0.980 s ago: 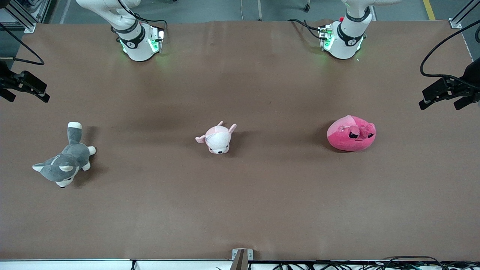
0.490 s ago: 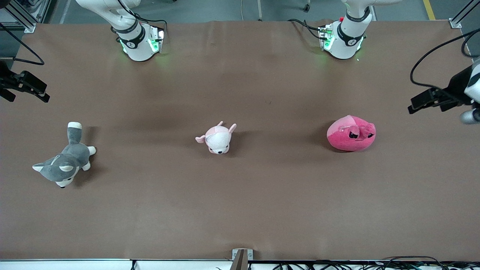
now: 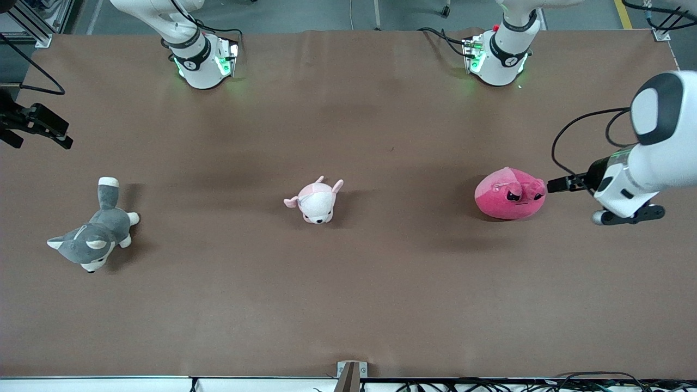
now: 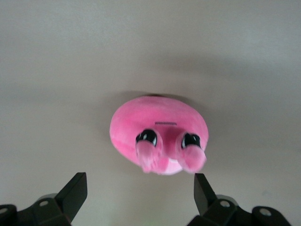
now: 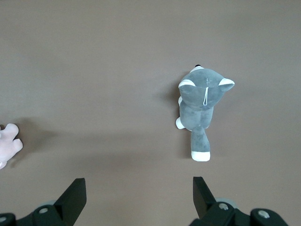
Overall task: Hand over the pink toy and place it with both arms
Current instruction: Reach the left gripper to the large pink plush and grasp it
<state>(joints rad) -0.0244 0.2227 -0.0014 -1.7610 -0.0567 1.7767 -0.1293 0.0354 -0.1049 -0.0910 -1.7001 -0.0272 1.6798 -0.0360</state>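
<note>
The pink toy (image 3: 510,193), a round hot-pink plush with dark eyes, lies on the brown table (image 3: 381,283) toward the left arm's end. In the left wrist view the pink toy (image 4: 159,134) sits just ahead of the fingertips, apart from them. My left gripper (image 3: 561,184) hovers well above the toy and is open, with nothing between its fingers (image 4: 75,193). At the right arm's end of the table my right gripper (image 3: 38,128) waits, open and empty (image 5: 139,186).
A pale pink-and-white plush animal (image 3: 316,200) lies mid-table, its edge showing in the right wrist view (image 5: 7,143). A grey-and-white plush dog (image 3: 92,234) lies under the right gripper's view (image 5: 203,99). A metal bracket (image 3: 351,373) sits at the table's near edge.
The left arm has swung in from the table's end and is coming down toward the pink toy. The right arm and all the plush toys have stayed put.
</note>
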